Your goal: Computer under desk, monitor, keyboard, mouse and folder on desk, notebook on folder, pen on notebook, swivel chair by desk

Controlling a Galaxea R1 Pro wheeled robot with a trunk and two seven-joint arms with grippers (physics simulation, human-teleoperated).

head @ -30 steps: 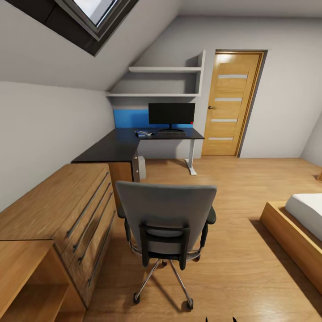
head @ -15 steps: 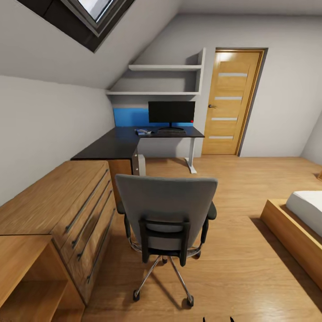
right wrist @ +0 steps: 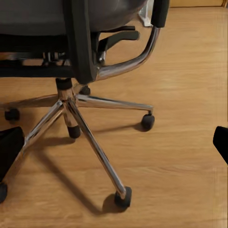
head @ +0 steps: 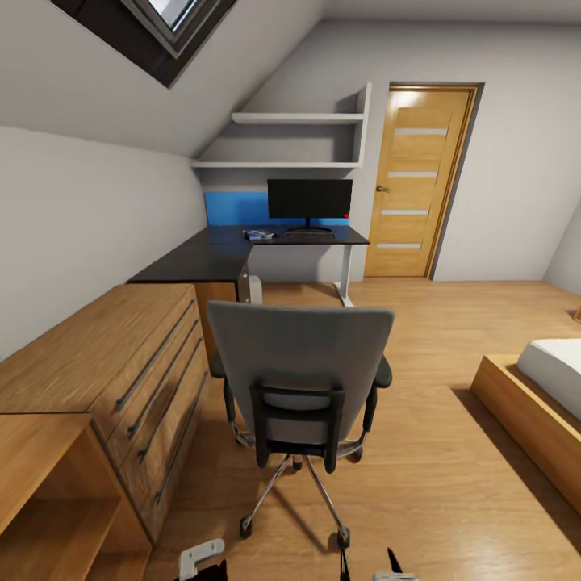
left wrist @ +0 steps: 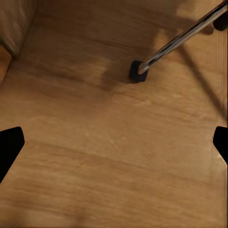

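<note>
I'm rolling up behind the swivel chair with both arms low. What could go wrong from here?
1. The swivel chair stands on casters, back toward you, away from the desk; a bump from the base could roll or spin it off line.
2. Its backrest hides the seat, so anything lying there cannot be checked yet.
3. The wooden dresser sits close beside the chair, leaving the left gripper, open and low over the floor, little room near the chrome legs.

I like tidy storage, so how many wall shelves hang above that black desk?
2. The upper shelf is highest on the wall. The lower shelf runs beneath it, just above the monitor on the desk. None looks hidden.
</note>
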